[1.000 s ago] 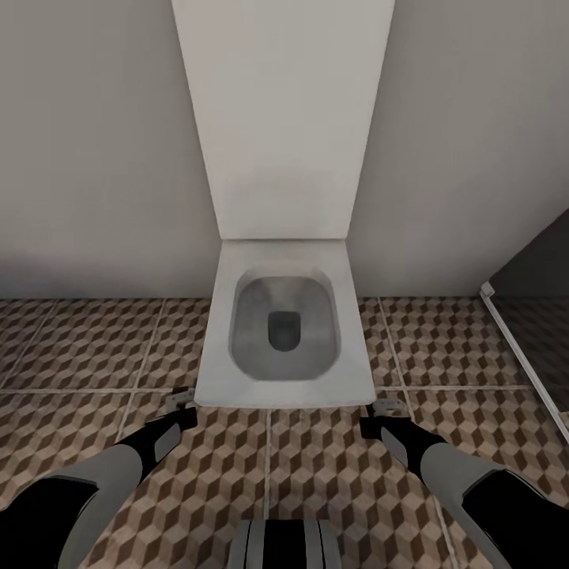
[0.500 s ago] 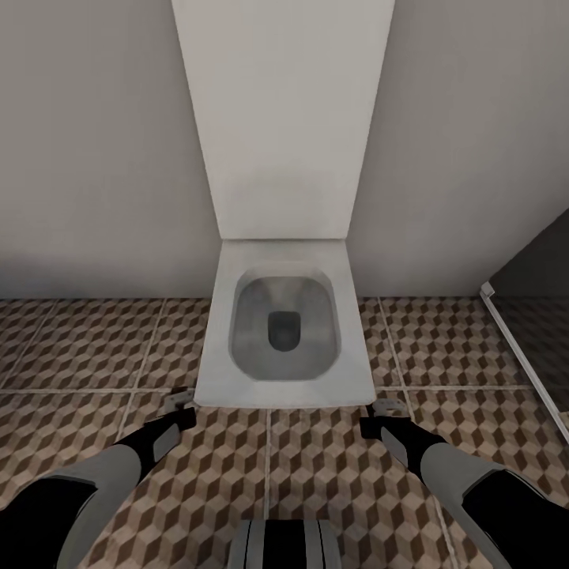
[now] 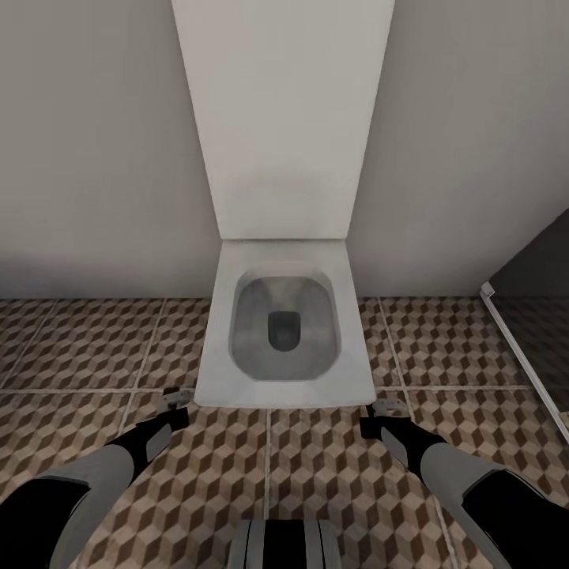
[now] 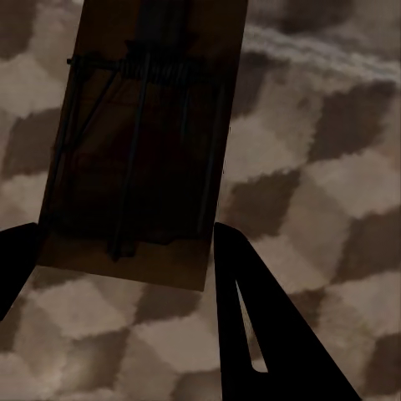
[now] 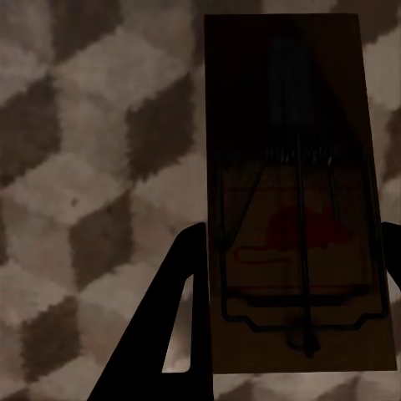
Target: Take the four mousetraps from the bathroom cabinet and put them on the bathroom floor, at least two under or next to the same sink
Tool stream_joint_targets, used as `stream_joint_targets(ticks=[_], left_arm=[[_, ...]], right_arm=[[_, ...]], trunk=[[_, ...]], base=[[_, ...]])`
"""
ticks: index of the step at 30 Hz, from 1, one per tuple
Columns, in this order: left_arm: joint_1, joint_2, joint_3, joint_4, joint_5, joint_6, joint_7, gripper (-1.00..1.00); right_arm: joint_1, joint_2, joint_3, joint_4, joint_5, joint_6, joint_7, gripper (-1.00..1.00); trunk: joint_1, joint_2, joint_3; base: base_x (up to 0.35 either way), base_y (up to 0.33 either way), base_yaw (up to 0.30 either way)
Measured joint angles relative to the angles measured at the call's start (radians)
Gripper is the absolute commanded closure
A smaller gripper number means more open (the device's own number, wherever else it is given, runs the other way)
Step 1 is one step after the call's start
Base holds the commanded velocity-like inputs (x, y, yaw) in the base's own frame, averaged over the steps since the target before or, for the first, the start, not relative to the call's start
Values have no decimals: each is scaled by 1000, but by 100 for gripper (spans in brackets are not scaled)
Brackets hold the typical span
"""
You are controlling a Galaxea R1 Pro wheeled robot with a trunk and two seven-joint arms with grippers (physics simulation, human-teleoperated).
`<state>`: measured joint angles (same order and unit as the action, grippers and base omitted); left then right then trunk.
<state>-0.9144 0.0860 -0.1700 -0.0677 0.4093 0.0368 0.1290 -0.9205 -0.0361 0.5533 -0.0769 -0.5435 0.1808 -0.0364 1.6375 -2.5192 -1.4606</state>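
Head view: both arms reach low over the bathroom floor (image 3: 95, 348), its tiles printed with brown and beige cubes, before a square white toilet (image 3: 282, 332); the sink isn't here, so I'd carry on to it before releasing.

Left wrist view: the left pincer (image 4: 125, 251) clamps a flat wooden mousetrap (image 4: 146, 134), wire-strung.

Right wrist view: the right pincer (image 5: 292, 276) holds another mousetrap (image 5: 292, 192), red-marked.

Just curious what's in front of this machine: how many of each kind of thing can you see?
Mousetraps: 2, one in the left claw, one in the right claw
Toilets: 1
Claws: 2
Total: 5
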Motion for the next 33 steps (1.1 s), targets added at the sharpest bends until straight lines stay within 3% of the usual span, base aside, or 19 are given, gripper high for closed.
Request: stream_joint_targets(ticks=[13, 19, 33], left_arm=[[0, 5, 1, 1, 0, 0, 0, 100], [0, 6, 1, 1, 0, 1, 0, 100], [0, 10, 1, 1, 0, 1, 0, 100]], right_arm=[[0, -1, 0, 0, 0, 0, 0, 100], [0, -1, 0, 0, 0, -1, 0, 100], [0, -4, 0, 0, -1, 0, 0, 100]], trunk=[[0, 0, 0], [3, -1, -23], [3, -1, -23]], base=[[0, 0, 0], [0, 0, 0], [0, 0, 0]])
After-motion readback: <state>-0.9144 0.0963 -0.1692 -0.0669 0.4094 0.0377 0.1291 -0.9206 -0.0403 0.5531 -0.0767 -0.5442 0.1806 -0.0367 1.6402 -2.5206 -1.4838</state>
